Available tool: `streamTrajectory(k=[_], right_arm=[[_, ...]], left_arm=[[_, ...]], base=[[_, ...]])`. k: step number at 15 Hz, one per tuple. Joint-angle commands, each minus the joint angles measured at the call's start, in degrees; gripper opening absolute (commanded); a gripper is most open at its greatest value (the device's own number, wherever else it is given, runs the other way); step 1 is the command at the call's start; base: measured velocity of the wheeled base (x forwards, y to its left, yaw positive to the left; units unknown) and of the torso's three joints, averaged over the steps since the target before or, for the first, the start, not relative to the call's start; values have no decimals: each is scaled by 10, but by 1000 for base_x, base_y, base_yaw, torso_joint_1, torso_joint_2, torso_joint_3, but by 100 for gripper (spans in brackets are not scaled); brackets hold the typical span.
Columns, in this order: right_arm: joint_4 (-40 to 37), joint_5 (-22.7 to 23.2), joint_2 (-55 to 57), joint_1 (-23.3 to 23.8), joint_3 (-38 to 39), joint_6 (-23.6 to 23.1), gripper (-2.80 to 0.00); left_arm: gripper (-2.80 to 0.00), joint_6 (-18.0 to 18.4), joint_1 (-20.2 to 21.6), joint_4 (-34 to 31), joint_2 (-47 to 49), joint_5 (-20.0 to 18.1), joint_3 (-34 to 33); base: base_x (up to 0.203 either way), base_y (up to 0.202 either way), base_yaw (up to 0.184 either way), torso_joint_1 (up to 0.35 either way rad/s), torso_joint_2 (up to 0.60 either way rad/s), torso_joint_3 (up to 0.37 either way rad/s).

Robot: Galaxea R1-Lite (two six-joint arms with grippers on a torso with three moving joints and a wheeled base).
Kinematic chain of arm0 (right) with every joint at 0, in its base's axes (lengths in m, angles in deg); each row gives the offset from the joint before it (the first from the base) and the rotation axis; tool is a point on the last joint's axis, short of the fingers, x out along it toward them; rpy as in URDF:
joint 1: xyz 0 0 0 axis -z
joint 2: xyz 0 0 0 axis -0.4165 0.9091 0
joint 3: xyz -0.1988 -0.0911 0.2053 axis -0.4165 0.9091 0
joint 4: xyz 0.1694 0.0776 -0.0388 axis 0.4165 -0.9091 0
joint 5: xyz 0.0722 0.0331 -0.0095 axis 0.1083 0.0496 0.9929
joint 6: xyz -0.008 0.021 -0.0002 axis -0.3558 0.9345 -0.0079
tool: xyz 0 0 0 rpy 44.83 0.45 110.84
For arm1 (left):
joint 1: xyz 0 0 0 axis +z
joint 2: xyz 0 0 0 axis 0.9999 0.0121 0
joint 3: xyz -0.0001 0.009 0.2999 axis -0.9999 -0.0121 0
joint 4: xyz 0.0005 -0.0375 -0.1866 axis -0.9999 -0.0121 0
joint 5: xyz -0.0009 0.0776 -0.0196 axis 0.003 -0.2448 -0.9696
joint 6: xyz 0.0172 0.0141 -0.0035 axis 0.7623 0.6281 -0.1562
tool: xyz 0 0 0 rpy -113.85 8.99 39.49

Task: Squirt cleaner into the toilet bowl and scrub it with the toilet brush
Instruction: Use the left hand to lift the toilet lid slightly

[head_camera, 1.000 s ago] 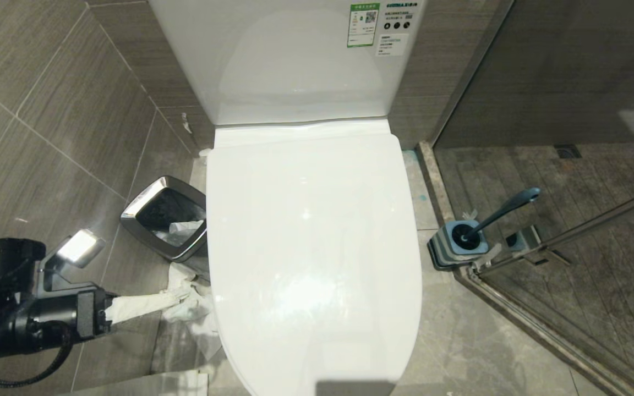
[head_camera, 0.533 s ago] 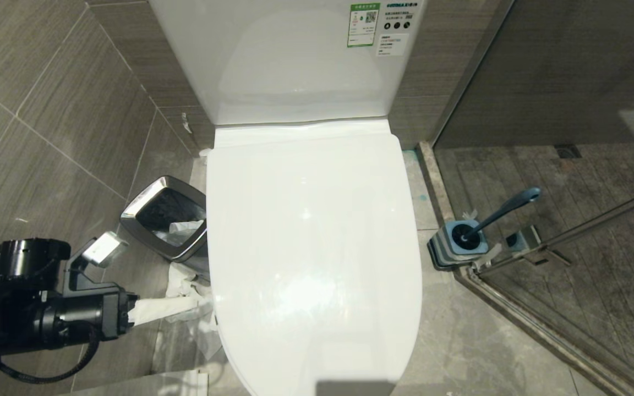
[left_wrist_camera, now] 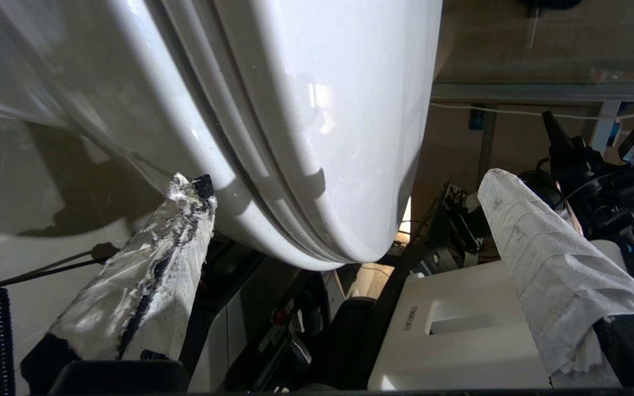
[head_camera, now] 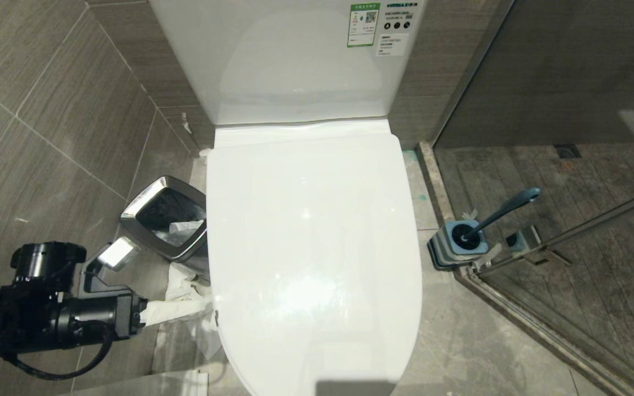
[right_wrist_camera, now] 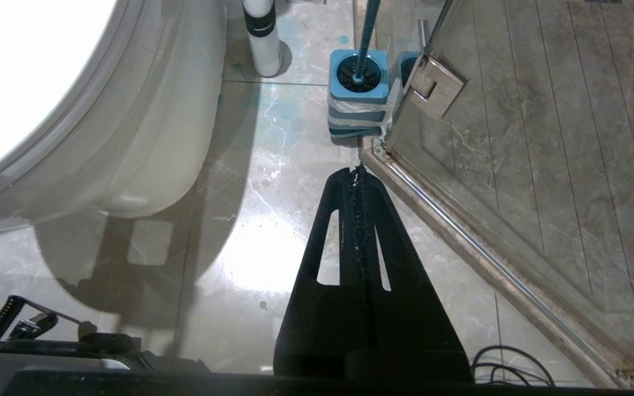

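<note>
The toilet bowl (head_camera: 317, 247) is white and glossy, its lid down, so the basin is hidden. My left gripper (head_camera: 201, 311) reaches level from the left to the lid's left edge. In the left wrist view the left gripper (left_wrist_camera: 344, 184) is open, its paper-wrapped fingers (left_wrist_camera: 152, 275) wide apart, with the lid's rim (left_wrist_camera: 317, 181) between them and nothing held. The toilet brush (head_camera: 507, 212) leans in its blue-topped holder (head_camera: 457, 242) to the right of the toilet. My right gripper (right_wrist_camera: 356, 170) is shut and empty, low over the floor before the holder (right_wrist_camera: 358, 93). The cleaner is out of view.
A chrome-rimmed waste bin (head_camera: 165, 223) stands left of the toilet, with crumpled paper (head_camera: 185, 283) on the floor beside it. The glass shower door and its metal threshold (head_camera: 520, 308) run along the right. A white tube with a dark band (right_wrist_camera: 261, 38) stands by the toilet's base.
My left arm has moved to the right, bringing its wrapped fingers from beside the waste bin up to the toilet lid's left edge. Nothing else has moved.
</note>
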Motion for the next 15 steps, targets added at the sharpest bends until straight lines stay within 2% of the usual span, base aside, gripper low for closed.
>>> streamTrajectory(k=[1,15], right_arm=[[1,0,0,0,0,0,-280],[0,0,0,0,0,0,-280]], left_arm=[[0,-1,-11,1,1,-5,-1],[0,0,-50,2,11,8,-3]], base=[[0,0,0,0,0,0],[0,0,0,0,0,0]])
